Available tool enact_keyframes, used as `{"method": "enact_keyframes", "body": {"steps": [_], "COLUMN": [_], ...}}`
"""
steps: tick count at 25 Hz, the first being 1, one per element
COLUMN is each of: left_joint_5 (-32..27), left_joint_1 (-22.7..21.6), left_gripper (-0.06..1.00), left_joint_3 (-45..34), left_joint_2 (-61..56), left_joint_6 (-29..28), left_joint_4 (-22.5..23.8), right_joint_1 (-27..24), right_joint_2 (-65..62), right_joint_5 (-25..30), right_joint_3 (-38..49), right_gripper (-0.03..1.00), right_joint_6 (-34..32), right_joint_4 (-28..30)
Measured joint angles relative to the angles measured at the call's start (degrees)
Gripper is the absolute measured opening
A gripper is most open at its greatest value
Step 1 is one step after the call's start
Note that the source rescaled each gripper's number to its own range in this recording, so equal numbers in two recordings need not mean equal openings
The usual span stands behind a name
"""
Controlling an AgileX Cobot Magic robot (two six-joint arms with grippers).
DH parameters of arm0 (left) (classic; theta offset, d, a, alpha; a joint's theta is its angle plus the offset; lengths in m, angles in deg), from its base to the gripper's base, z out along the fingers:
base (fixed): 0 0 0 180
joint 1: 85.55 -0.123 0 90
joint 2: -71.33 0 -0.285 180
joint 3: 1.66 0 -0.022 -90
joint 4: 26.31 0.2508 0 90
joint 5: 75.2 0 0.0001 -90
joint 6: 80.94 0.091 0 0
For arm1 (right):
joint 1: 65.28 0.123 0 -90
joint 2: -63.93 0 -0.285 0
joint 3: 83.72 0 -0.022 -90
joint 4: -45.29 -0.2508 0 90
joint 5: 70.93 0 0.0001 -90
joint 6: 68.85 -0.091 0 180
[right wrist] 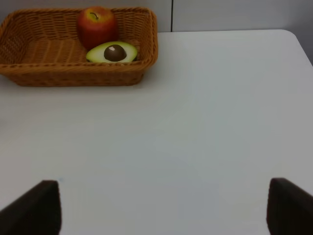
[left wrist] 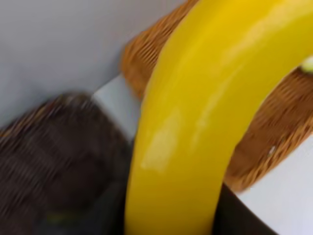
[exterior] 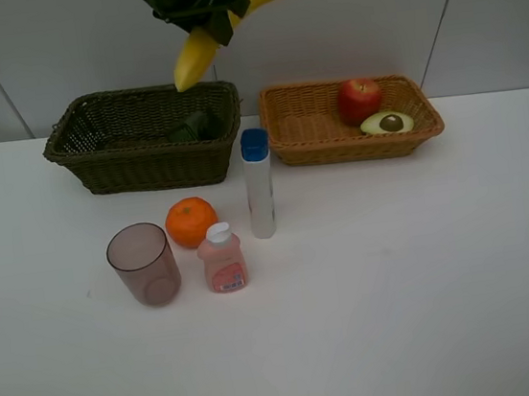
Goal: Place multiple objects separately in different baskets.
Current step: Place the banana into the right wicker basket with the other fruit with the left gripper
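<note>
The left gripper (exterior: pixel 211 13) was closed on the banana (exterior: pixel 195 60), held high, just past the left end of the orange-tan basket (exterior: pixel 309 150). I think it should carry the fruit over the free left part of this basket, away from the red apple (exterior: pixel 359 99), go low, then release. The right gripper (right wrist: pixel 161 208), in front of the basket, stood wide open and empty. The small pink bottle (exterior: pixel 222 261) had a label too small to read

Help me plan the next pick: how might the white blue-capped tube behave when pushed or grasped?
The white blue-capped tube stands upright, tall and narrow, so a push up high would likely topple it. Once down, its seemingly round body may roll. Its smooth surface looks slippery, so grip firmly.
</note>
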Motion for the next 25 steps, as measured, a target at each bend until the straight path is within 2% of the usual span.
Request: {"method": "enact_keyframes", "body": {"steps": [5, 8, 17, 25], "left_joint_5": [3.5, 7.3, 22.2, 28.5], "left_joint_1": [3.3, 4.8, 6.9, 7.2], "left_gripper": [0.46, 0.46, 0.46, 0.46], "left_joint_3": [9.2, 11.7, 11.9, 11.9], "left_joint_2": [8.3, 12.1, 18.7, 23.2], "left_joint_6": [2.9, 4.6, 10.8, 14.6], "left_joint_4": [-0.2, -0.6, -3.1, -3.3], "right_joint_1": [0.0, 0.0, 0.0, 0.0], "right_joint_2": [0.0, 0.0, 0.0, 0.0], "right_joint_5": [0.0, 0.0, 0.0, 0.0], "right_joint_3": [0.0, 0.0, 0.0, 0.0], "right_gripper": [0.81, 0.81, 0.81, 0.81], "right_joint_6": [0.0, 0.0, 0.0, 0.0], "right_joint_4": [0.0, 0.0, 0.0, 0.0]}}
